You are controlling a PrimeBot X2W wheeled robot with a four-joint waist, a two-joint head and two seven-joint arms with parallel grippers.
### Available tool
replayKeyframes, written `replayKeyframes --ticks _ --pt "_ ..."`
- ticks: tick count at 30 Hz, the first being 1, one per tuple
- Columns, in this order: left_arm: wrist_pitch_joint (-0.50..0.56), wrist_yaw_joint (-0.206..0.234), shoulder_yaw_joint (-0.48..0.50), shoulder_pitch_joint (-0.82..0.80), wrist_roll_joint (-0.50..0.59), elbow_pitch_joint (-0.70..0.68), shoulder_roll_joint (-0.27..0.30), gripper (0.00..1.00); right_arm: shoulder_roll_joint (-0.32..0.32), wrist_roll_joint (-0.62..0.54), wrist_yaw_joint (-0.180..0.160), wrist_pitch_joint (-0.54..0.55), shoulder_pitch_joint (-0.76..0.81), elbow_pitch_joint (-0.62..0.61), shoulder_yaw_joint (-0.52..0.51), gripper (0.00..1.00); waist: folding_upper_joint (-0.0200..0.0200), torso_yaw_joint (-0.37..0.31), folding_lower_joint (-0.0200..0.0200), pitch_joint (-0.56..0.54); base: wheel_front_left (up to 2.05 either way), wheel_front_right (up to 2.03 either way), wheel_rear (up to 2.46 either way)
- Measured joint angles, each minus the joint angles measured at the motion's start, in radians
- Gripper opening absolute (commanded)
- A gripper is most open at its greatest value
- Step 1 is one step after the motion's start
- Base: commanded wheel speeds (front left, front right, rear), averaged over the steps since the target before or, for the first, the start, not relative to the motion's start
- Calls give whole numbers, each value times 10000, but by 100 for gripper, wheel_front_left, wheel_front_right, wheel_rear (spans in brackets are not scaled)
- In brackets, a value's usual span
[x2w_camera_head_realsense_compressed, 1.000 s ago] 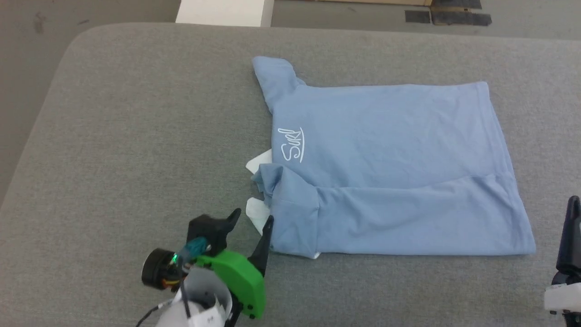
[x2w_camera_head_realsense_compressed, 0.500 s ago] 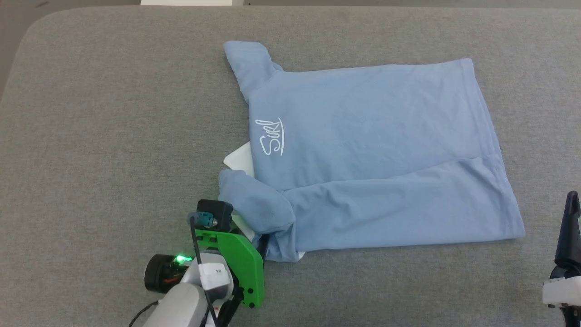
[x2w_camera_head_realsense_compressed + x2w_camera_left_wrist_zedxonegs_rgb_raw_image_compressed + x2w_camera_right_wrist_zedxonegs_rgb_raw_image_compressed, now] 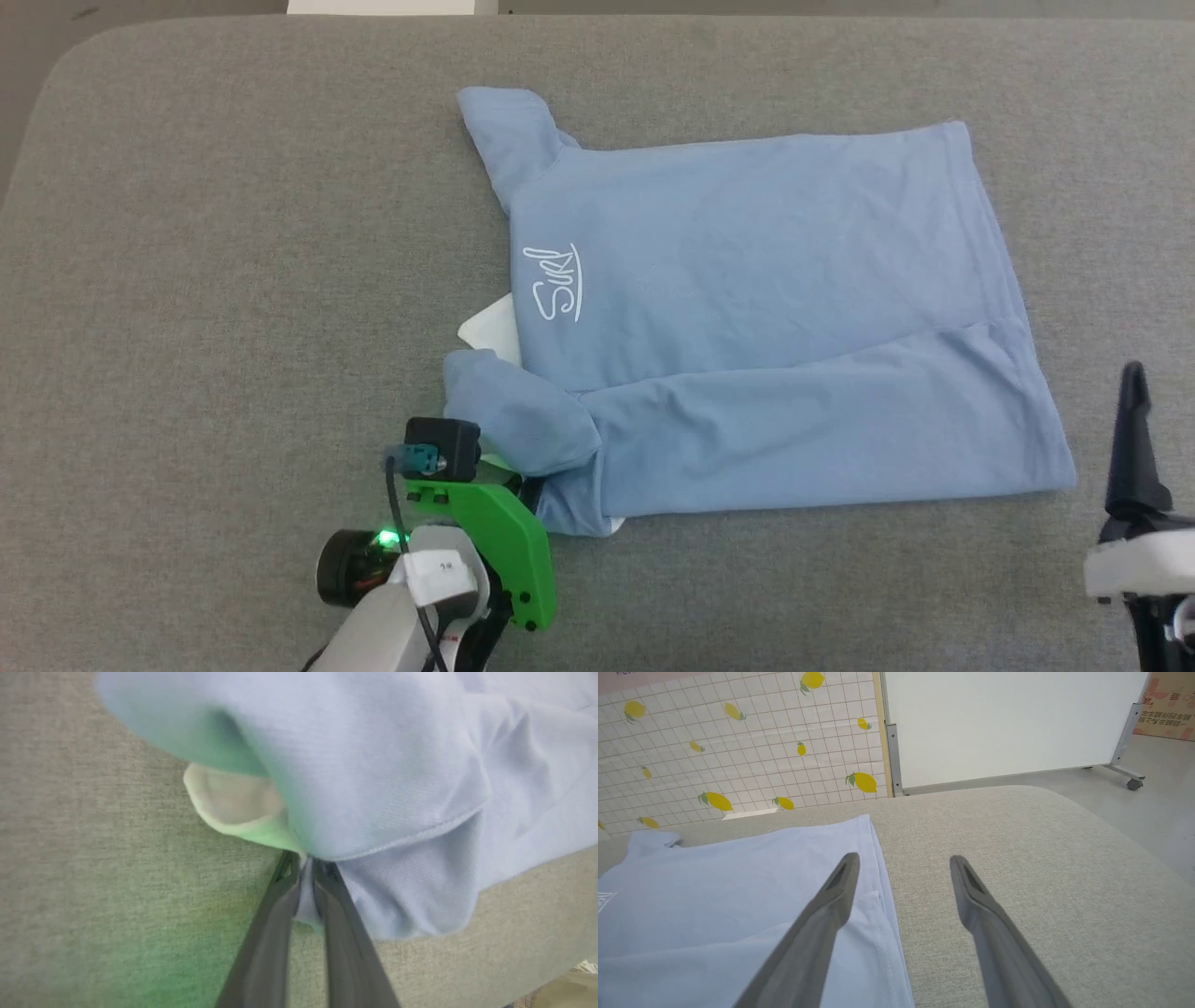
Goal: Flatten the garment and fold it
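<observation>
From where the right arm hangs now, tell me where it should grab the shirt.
Probably the near hem corner of the shirt, approached from the robot's right: it lies flat and free at the edge, closest to the open right end effector.

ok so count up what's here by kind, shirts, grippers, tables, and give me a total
garment: 1, light blue
grippers: 2, the left gripper shut on the garment's edge, the right gripper open
table: 1, grey
total: 4
</observation>
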Motion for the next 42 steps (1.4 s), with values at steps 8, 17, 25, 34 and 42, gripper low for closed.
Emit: replayKeyframes --ticks 8,17,25,34,42 --pt "-562 44 194 246 -282 -408 -52 0 -456 497 -2 4412 -432 523 -79 100 0 56 0 109 0 0 0" --pt "-700 27 54 157 -291 -662 -142 0 -1020 577 0 7129 -1087 1308 -31 100 0 435 0 557 0 0 0" --pt "-884 27 213 52 -545 -656 -355 0 -805 635 4 7559 -1325 1264 -188 0 0 668 0 729 0 0 0" --pt "-1064 44 763 218 -1103 -642 -337 0 -353 792 4 7267 -1280 911 -512 0 0 643 0 286 0 0 0" --pt "-957 322 1108 1472 -1313 -1680 94 0 -48 1143 8 7417 -466 -257 -610 0 0 507 0 -388 0 0 0"
